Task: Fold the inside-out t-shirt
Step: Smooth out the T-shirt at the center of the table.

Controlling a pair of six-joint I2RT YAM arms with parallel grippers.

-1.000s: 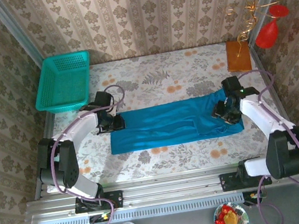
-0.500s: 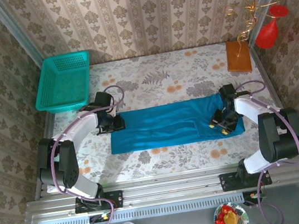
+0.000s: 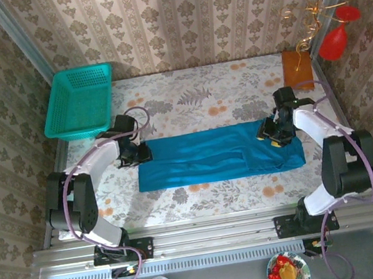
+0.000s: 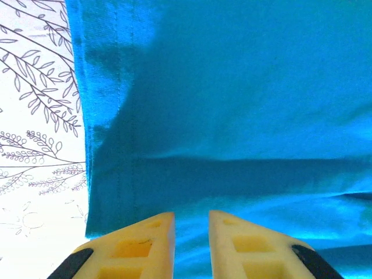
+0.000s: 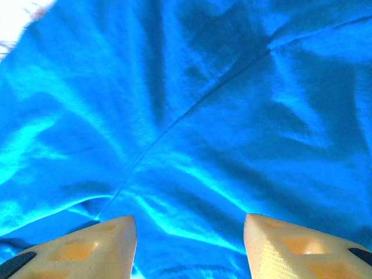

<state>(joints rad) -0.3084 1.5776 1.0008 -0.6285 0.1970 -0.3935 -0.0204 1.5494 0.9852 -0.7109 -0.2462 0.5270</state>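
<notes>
The inside-out t-shirt (image 3: 217, 154) lies flat as a long blue-teal strip across the middle of the table. My left gripper (image 3: 141, 153) sits at its far left corner. In the left wrist view its yellow fingers (image 4: 145, 238) stand a narrow gap apart, just over the cloth (image 4: 232, 87) beside the stitched hem; the gripper (image 4: 192, 218) is low over the shirt. My right gripper (image 3: 272, 135) hovers over the shirt's right end near its far edge. In the right wrist view that gripper (image 5: 190, 224) is open, fingers wide apart over wrinkled cloth (image 5: 203, 116) and a seam.
A teal mesh basket (image 3: 79, 99) stands at the far left corner of the floral table (image 3: 202, 102). An orange-brown block (image 3: 297, 69) lies at the far right, with red balloons (image 3: 336, 36) hanging beyond it. Bare table runs in front of and behind the shirt.
My right gripper has swung from the shirt's near right part toward its far edge, jaws a little narrower. The left gripper and the shirt have stayed put.
</notes>
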